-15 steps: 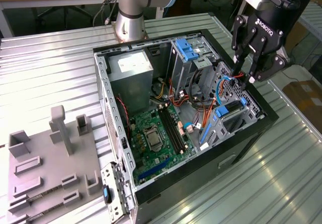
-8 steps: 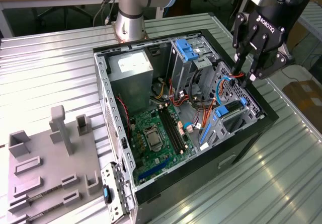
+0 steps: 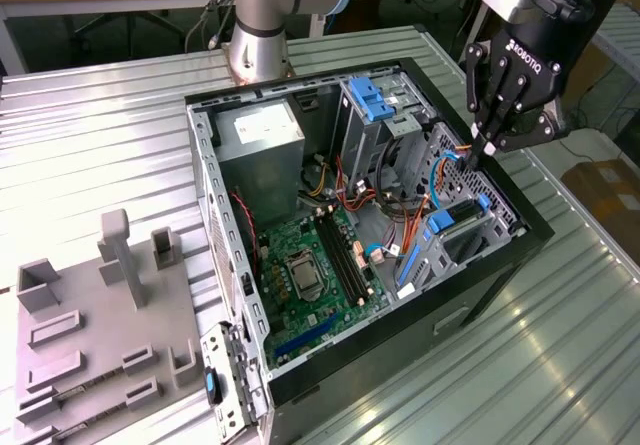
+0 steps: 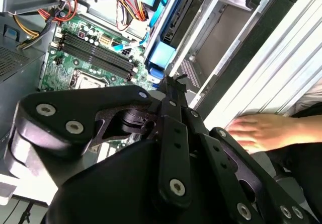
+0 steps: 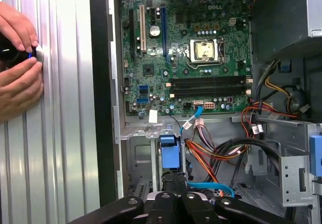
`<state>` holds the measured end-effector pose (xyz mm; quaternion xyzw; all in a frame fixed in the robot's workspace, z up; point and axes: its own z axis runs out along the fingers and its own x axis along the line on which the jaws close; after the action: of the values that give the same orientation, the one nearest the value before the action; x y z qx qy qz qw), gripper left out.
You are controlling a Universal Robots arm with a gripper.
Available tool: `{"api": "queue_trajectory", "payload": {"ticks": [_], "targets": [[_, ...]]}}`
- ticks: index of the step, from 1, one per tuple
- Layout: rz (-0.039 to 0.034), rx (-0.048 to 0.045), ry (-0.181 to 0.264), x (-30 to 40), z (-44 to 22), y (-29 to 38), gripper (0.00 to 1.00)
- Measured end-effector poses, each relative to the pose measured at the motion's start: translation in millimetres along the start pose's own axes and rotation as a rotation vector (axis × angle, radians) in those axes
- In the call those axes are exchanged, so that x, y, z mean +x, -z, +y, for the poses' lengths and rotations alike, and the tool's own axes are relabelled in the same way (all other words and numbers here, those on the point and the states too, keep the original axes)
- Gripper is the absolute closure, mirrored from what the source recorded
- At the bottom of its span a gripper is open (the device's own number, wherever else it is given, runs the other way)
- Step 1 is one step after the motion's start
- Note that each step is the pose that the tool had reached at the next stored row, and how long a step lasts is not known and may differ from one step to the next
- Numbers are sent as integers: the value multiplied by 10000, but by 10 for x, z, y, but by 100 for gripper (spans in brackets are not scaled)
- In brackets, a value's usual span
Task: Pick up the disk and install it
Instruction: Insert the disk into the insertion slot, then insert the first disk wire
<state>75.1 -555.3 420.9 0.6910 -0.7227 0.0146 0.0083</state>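
Observation:
The disk [image 3: 452, 221] stands on edge in the drive cage at the front of the open computer case, its blue side rail [image 5: 170, 154] facing up. The same light blue rail [image 4: 162, 57] shows in the second wrist view. My black gripper [image 3: 487, 147] hangs over that corner of the case, pointing down. Its fingers are shut together with nothing between them in both wrist views, and the tips [image 5: 173, 184] sit just above the blue rail. I cannot tell whether the gripper [image 4: 175, 83] touches the disk.
Inside the case lie the green motherboard [image 3: 310, 265], the grey power-supply box [image 3: 260, 140], a blue bracket [image 3: 372, 100] and loose cables [image 5: 221, 153]. A person's hands [image 5: 17, 68] rest on the ribbed metal table beside the case. A grey fixture [image 3: 100, 315] stands at the exterior view's left.

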Motion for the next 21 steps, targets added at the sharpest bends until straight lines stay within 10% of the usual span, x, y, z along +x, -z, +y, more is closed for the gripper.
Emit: {"api": "queue_trajectory", "payload": {"ticks": [17, 21], "targets": [[0, 0, 1, -2, 0, -53, 89], [-1, 3, 111, -12, -82, -54, 89]]}}
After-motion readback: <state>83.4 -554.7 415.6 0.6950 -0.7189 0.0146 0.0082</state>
